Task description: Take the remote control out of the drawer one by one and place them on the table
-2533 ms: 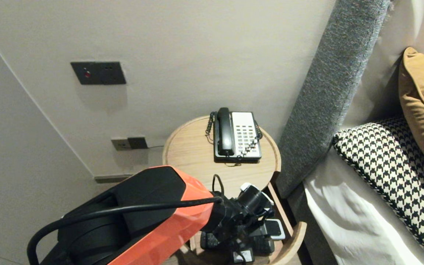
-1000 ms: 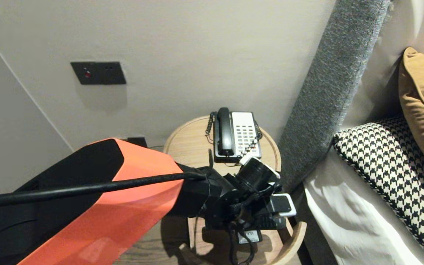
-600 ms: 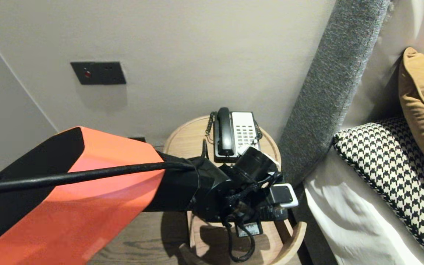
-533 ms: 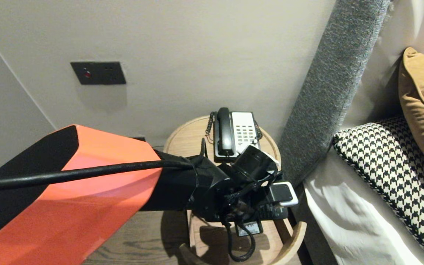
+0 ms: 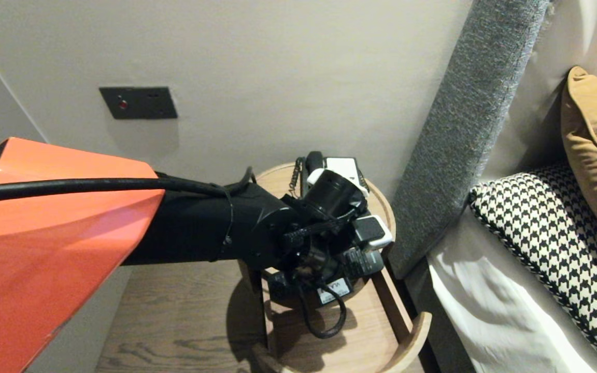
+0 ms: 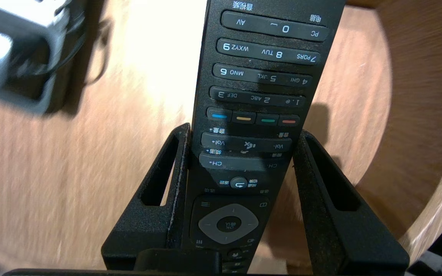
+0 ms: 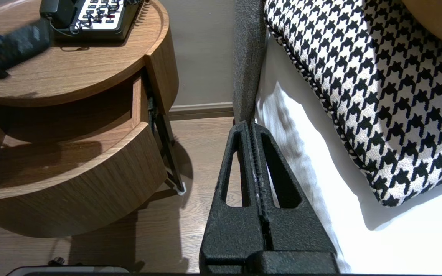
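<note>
- Bedroom corner: beige wall, grey fabric headboard (image 5: 464,129), and a bed with a white sheet (image 5: 485,305) and a black-and-white houndstooth pillow (image 5: 552,233).
- The round light-wood bedside bench (image 5: 278,178) has its curved drawer (image 7: 71,199) pulled open. A black-and-white corded desk telephone (image 7: 98,15) sits at the back of the top.
- The left gripper (image 6: 243,132) is clamped on a long black TV remote control (image 6: 259,76), one finger on each long side, buttons facing the wrist.
- The remote's long axis runs straight out along the fingers, number keys at the far end.
- It's held in the air over the front of the bench top, near the phone. It doesn't look like it touches the wood.
- The right gripper (image 7: 250,128) is pressed together and empty, parked low beside the bed and well apart from the bench, so the left arm is clearly nearer.
</note>
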You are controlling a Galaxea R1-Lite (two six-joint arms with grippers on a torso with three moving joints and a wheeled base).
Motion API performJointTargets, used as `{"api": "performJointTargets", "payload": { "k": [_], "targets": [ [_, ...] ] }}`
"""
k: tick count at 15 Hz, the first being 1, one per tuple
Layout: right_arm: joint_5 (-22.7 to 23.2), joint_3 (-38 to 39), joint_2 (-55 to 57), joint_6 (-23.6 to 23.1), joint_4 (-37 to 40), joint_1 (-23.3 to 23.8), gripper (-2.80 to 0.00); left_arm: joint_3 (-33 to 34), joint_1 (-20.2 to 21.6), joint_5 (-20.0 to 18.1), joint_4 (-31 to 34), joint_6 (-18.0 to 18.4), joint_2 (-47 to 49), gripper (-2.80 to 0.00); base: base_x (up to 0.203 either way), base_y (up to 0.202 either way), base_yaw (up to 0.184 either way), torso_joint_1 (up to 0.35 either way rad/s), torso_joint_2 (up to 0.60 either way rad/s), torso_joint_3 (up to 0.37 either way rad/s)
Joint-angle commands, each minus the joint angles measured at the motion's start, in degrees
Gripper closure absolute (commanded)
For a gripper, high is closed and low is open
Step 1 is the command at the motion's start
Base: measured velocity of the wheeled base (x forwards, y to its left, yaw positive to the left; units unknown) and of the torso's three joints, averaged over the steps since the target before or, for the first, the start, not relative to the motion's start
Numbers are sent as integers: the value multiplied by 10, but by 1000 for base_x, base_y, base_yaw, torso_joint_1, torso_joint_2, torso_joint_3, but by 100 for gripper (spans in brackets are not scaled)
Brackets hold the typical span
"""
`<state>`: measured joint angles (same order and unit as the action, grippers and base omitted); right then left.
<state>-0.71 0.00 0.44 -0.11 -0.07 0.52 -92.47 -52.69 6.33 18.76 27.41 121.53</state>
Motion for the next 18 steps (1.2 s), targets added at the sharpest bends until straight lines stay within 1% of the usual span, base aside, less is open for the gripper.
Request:
{"api": "performJointTargets", "payload": {
  "k": [1,3,5,9,10,11,12,15,18],
  "targets": [
    [0,1,0,0,0,0,0,-2,10,23,4,-16,-17,0,0,0,0,0,0,0],
    [0,1,0,0,0,0,0,-16,21,35,10,-46,-20,0,0,0,0,0,0,0],
    [0,1,0,0,0,0,0,-35,29,43,34,-98,-18,0,0,0,0,0,0,0],
    [0,1,0,-1,0,0,0,-68,62,65,64,-247,-5,0,0,0,0,0,0,0],
    [0,1,0,-1,0,0,0,-69,70,67,71,-280,-4,0,0,0,0,0,0,0],
    [0,1,0,0,0,0,0,-70,76,70,77,-305,-4,0,0,0,0,0,0,0],
    [0,1,0,-1,0,0,0,-71,84,77,82,-350,-4,0,0,0,0,0,0,0],
    [0,1,0,0,0,0,0,-88,108,85,87,-419,-1,0,0,0,0,0,0,0],
    [0,1,0,-1,0,0,0,-114,121,119,103,-455,4,0,0,0,0,0,0,0]
  ]
}}
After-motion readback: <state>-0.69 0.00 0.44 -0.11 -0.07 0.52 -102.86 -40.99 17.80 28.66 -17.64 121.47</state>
